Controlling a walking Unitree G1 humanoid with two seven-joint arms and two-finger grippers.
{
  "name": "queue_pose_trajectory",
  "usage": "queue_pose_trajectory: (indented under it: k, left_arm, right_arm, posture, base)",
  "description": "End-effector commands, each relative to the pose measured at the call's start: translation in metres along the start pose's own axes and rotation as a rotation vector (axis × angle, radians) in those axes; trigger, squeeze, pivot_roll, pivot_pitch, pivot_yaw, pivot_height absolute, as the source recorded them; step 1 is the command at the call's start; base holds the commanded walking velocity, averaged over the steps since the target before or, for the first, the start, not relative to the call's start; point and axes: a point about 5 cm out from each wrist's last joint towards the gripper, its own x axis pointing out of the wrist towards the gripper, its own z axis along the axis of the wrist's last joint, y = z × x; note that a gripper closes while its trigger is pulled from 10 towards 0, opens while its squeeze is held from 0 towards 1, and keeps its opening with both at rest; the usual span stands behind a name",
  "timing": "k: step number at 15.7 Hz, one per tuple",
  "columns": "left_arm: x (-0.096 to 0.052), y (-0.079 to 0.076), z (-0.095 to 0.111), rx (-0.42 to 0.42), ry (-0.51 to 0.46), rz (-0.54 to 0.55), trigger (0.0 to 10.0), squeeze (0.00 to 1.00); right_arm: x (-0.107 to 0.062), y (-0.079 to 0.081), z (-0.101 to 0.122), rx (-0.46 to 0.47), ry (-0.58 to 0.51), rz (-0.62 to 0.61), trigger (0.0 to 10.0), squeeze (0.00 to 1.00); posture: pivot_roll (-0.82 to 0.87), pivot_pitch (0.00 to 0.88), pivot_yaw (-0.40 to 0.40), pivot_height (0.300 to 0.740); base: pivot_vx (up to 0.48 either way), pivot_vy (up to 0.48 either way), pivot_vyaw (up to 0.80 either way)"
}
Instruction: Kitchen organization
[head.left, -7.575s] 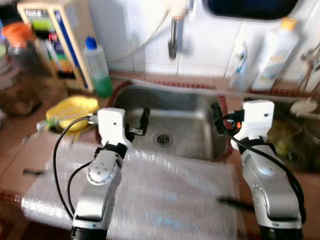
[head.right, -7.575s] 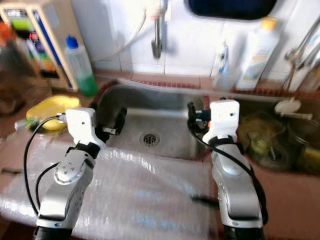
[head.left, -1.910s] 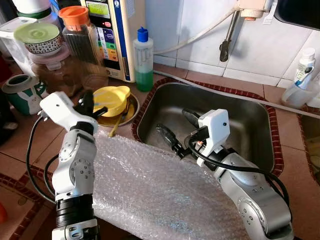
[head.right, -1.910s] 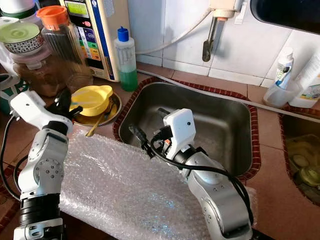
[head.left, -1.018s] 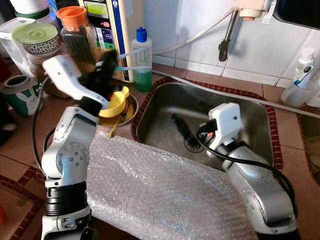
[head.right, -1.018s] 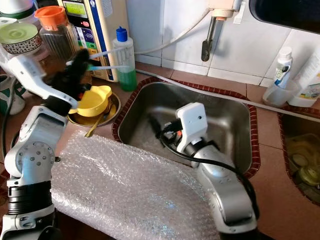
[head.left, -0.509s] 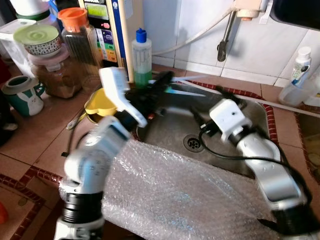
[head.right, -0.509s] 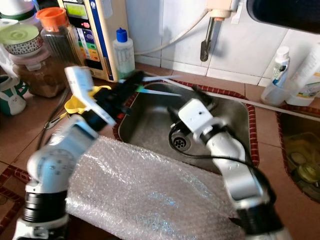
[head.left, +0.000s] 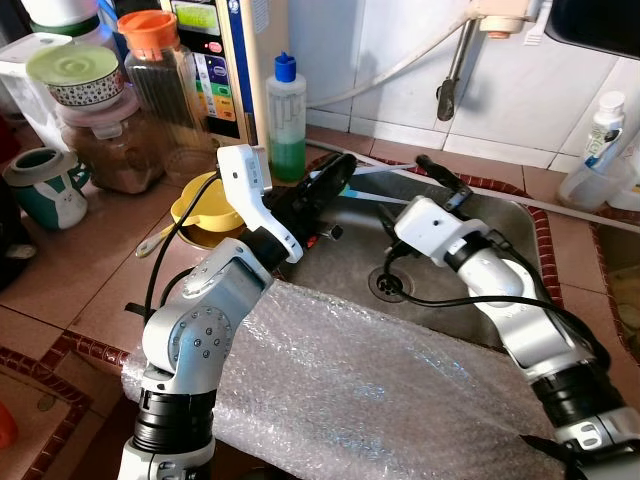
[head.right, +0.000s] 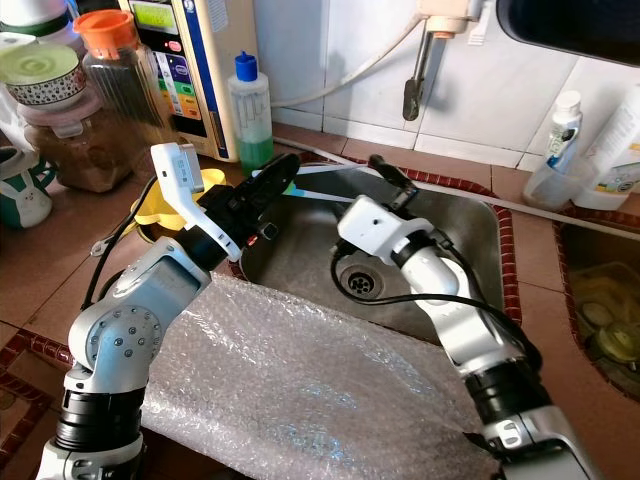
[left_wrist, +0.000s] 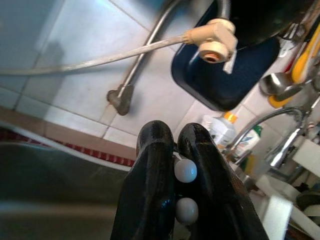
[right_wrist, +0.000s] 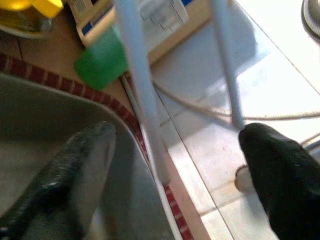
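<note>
Left eye view: left gripper (head.left: 335, 176) over the back left corner of the sink (head.left: 505, 225), jaws clamped on two pale sticks (head.left: 378, 170) reaching out above the basin toward the right gripper (head.left: 436, 180). Hard to say what the sticks are; far ends lost against the steel. Left wrist view: fingers pressed together, two white round ends (left_wrist: 185, 170) pinched between them, rest of the sticks hidden. Right wrist view: jaws spread wide, blurred sticks crossing the gap, touching neither finger as far as can be seen. Bubble wrap (head.left: 380, 390) draped over the table (head.left: 70, 290) and the sink's near rim. Yellow cup (head.left: 195, 205) half hidden behind the left arm, green soap bottle (head.left: 286, 115) beyond.
</note>
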Motion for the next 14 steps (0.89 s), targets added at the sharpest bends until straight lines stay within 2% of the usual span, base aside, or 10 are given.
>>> queue_pose_trajectory:
  k: [1,2,3,4,5,6,7,8,11,14]
  left_arm:
    - [0.0,-0.002,0.0,0.025,-0.007,0.003,0.0,0.0]
    - [0.001,0.0,0.0,0.066,-0.013,0.028,0.0,0.0]
    - [0.001,0.002,0.001,0.088,-0.024,0.044,0.4,0.0]
    - [0.002,0.006,0.005,0.112,-0.065,0.096,1.0,0.0]
    - [0.002,0.008,0.007,0.135,-0.08,0.119,1.2,0.0]
    - [0.002,0.014,0.011,0.189,-0.12,0.194,1.1,0.0]
    - [0.001,0.017,0.012,0.198,-0.138,0.229,1.0,0.0]
    - [0.001,0.02,0.013,0.194,-0.151,0.25,1.5,0.0]
    - [0.001,0.021,0.011,0.191,-0.151,0.252,1.3,0.0]
    - [0.006,0.018,0.003,0.188,-0.145,0.236,1.4,0.0]
  right_arm:
    - [0.005,-0.002,0.006,-0.017,-0.037,-0.005,1.4,0.0]
    - [0.008,-0.001,0.009,-0.009,-0.051,0.003,0.0,0.0]
    - [0.008,0.0,0.01,-0.003,-0.056,0.008,0.0,0.0]
    - [0.007,0.002,0.01,-0.004,-0.058,0.015,8.6,0.0]
    - [0.007,0.002,0.009,-0.008,-0.056,0.014,10.0,0.0]
    - [0.004,-0.001,0.006,-0.017,-0.031,-0.017,10.0,0.0]
    - [0.003,-0.002,0.005,-0.018,-0.024,-0.031,10.0,0.0]
    - [0.001,-0.002,0.005,-0.007,-0.029,-0.031,10.0,0.0]
    - [0.0,0.004,0.011,0.026,-0.069,0.008,10.0,0.0]
    - [0.007,0.014,0.026,0.037,-0.145,0.087,10.0,0.0]
  posture:
    - [0.01,0.095,-0.013,0.74]
    - [0.0,0.094,-0.015,0.74]
    - [0.0,0.094,-0.015,0.74]
    - [0.0,0.092,-0.015,0.74]
    - [0.0,0.092,-0.015,0.74]
    - [0.0,0.09,-0.016,0.74]
    - [0.0,0.09,-0.016,0.74]
    - [-0.01,0.089,-0.018,0.74]
    - [-0.01,0.088,-0.018,0.74]
    - [-0.01,0.085,-0.018,0.74]
  base:
    - [0.0,0.0,0.0]
    - [0.0,0.0,0.0]
    - [0.0,0.0,0.0]
    - [0.0,0.0,0.0]
    - [0.0,0.0,0.0]
    - [0.0,0.0,0.0]
    - [0.0,0.0,0.0]
    - [0.0,0.0,0.0]
    - [0.0,0.0,0.0]
    - [0.0,0.0,0.0]
